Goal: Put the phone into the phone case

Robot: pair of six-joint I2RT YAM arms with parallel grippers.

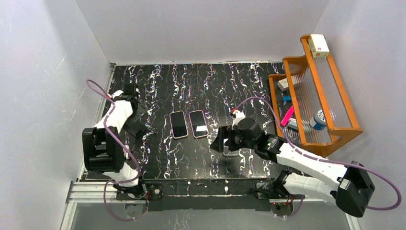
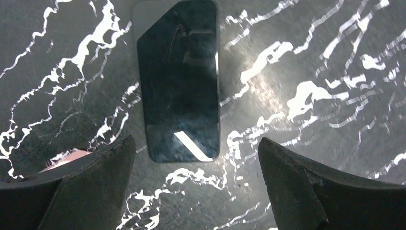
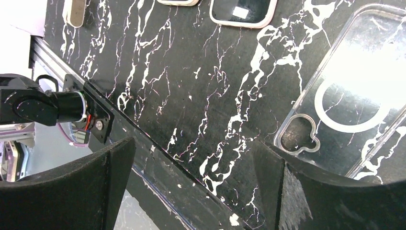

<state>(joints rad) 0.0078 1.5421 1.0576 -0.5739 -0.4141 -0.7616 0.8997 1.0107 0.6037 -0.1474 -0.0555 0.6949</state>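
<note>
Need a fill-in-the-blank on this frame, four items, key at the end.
1. The left gripper hangs over a dark phone, its jaws ____.
2. The phone case by the right gripper is ____, with a ring on its back.
3. Mid-table, ____ pink-rimmed phones lie side by side.
4. In the top view, the wooden rack stands at the table's ____ edge.

Missing: open; clear; two; right

Phone mid table, second phone just right of it, case further right and nearer, rack along the table's right edge, box atop it.
</note>
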